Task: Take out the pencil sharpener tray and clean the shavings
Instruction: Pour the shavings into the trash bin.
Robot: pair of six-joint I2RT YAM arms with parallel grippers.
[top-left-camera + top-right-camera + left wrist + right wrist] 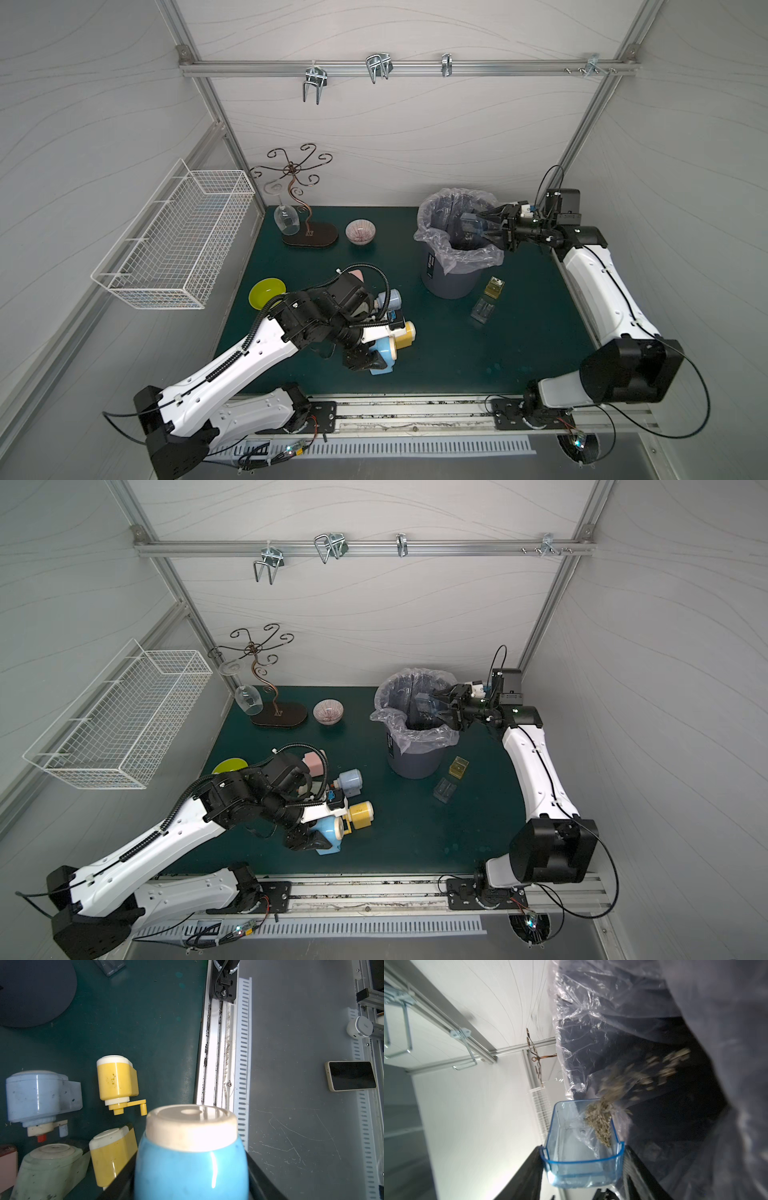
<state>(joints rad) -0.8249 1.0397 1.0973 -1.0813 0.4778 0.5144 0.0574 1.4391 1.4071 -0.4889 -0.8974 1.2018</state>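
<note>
- Near edge of the mat (457, 365), 7 o'clock: left gripper (370, 362) clenched on the blue sharpener (191, 1167), a finger on each flank.
- At 12 to 1 o'clock of it, close by: pale blue sharpener (390, 300) and yellow sharpener (405, 334), both lying on the mat.
- 3 o'clock of mat centre: yellow tray (494, 286) and grey tray (482, 309), near each other, not touching.
- 1 o'clock, far side: bin (451, 278) with plastic liner (591, 1012). The right gripper (485, 226) is over its mouth, grasping the clear blue tray (581, 1147), tipped. The shavings (600, 1124) are clumped at the tray's lip, blurred flakes spilling into the liner.
</note>
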